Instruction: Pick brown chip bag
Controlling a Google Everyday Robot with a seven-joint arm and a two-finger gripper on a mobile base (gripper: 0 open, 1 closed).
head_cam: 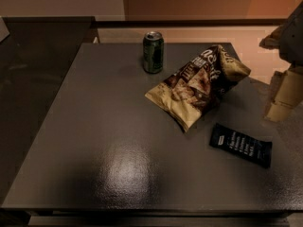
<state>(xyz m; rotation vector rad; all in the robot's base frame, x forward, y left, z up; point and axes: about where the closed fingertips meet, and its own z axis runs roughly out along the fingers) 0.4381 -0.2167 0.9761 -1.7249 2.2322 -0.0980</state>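
The brown chip bag (199, 84) lies on the dark grey table (94, 126), right of centre towards the back. It is crinkled, with tan-gold ends and a dark brown middle, and it runs diagonally from front left to back right. My gripper (280, 107) is at the right edge of the view, pale tan, hanging above the table's right side. It is to the right of the bag and apart from it. Part of the arm shows above it at the top right.
A green can (153, 51) stands upright just left of the bag's far end. A small flat black bar wrapper (241, 144) lies in front of the bag on the right. A darker counter (33, 65) borders the table on the left.
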